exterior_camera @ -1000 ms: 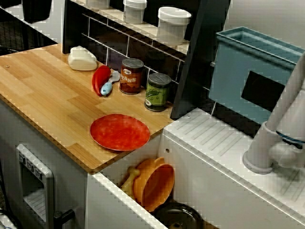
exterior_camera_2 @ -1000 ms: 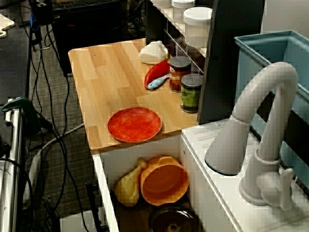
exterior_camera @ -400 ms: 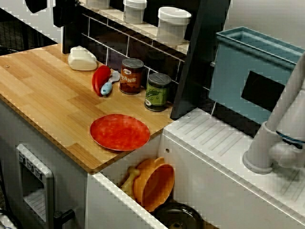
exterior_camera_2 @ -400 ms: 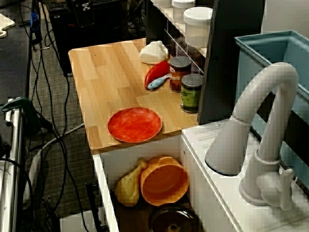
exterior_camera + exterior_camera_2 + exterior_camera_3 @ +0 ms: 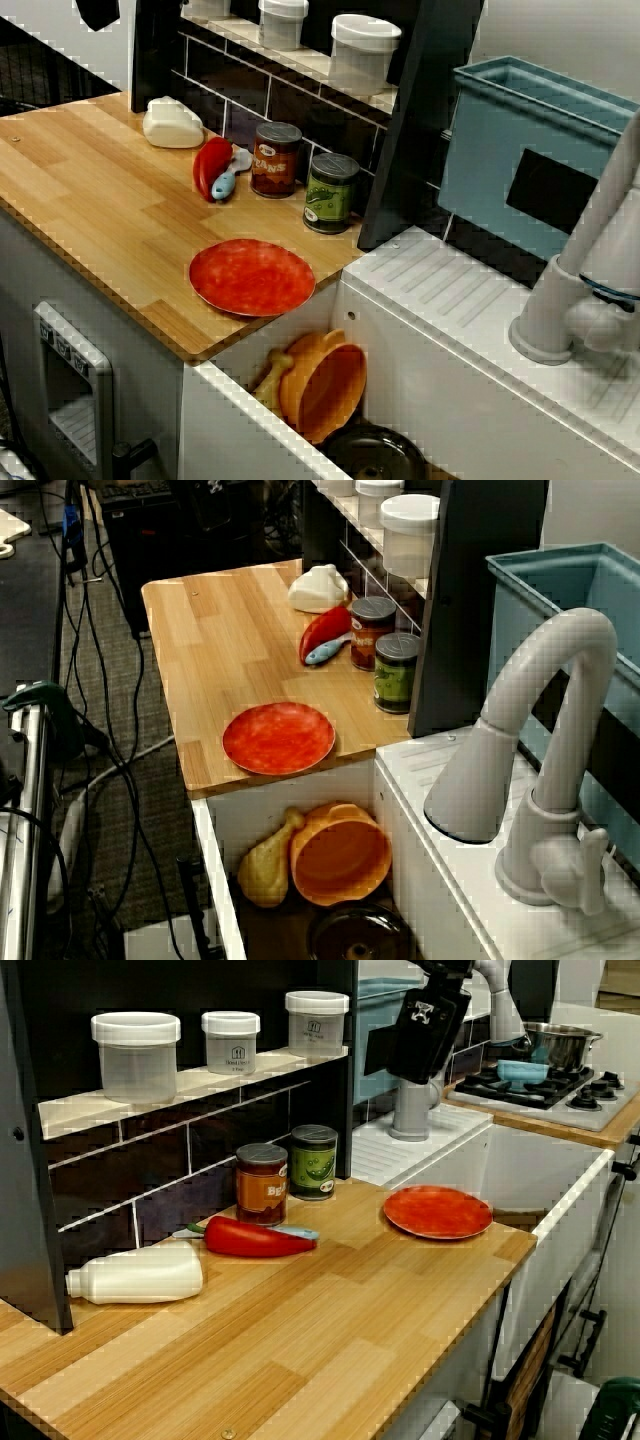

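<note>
My gripper (image 5: pixel 412 1075) is a black block hanging high in the air in the view from the counter's end, well above the wooden counter (image 5: pixel 330 1330) and touching nothing. Its fingers read as one dark mass, so their state is unclear. In the view from above the counter only a dark edge of it (image 5: pixel 98 10) shows at the top left. Below lie a red plate (image 5: pixel 252 277) near the counter's sink end, a red pepper (image 5: pixel 212 167) over a blue utensil (image 5: pixel 224 184), an orange can (image 5: pixel 276 159), a green can (image 5: pixel 331 192) and a white bottle (image 5: pixel 172 123) on its side.
The sink (image 5: pixel 300 810) holds an orange bowl (image 5: pixel 340 858), a toy drumstick (image 5: pixel 265 865) and a dark pot (image 5: pixel 360 935). A white faucet (image 5: pixel 540 760) and a blue bin (image 5: pixel 530 140) stand beyond it. Three lidded jars (image 5: pixel 230 1042) sit on the shelf. Cables (image 5: pixel 100 730) hang beside the counter.
The dark gripper shape at the top left of the view from above has shifted rightward and slightly downward along the frame edge. Everything on the counter and in the sink stays put.
</note>
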Controlling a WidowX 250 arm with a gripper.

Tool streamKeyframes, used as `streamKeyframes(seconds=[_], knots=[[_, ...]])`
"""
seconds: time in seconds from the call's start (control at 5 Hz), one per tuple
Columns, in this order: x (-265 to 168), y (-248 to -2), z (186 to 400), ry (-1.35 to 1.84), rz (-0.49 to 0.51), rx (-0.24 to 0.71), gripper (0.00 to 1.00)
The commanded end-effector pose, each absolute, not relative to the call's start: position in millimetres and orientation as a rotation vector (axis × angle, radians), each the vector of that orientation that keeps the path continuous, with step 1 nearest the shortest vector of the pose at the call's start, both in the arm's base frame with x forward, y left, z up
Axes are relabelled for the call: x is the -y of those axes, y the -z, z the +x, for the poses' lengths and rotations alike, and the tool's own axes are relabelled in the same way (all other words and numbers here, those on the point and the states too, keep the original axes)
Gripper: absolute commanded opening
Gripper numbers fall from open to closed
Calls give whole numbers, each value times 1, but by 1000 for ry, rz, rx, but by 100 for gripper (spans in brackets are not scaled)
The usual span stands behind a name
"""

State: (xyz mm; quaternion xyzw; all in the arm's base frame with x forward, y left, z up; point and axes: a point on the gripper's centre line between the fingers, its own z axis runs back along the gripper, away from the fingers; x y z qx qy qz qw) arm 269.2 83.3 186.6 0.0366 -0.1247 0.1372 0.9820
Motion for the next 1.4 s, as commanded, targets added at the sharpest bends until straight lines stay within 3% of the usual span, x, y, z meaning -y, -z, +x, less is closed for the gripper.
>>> streamKeyframes(seconds=[0.0, 0.4, 1.0, 1.2], knots=[[-108, -195, 291, -316, 54, 275, 100], [-122, -187, 305, -567, 8, 430, 100], [-119, -172, 319, -605, 64, 421, 100], [-110, -165, 309, -521, 79, 422, 100]])
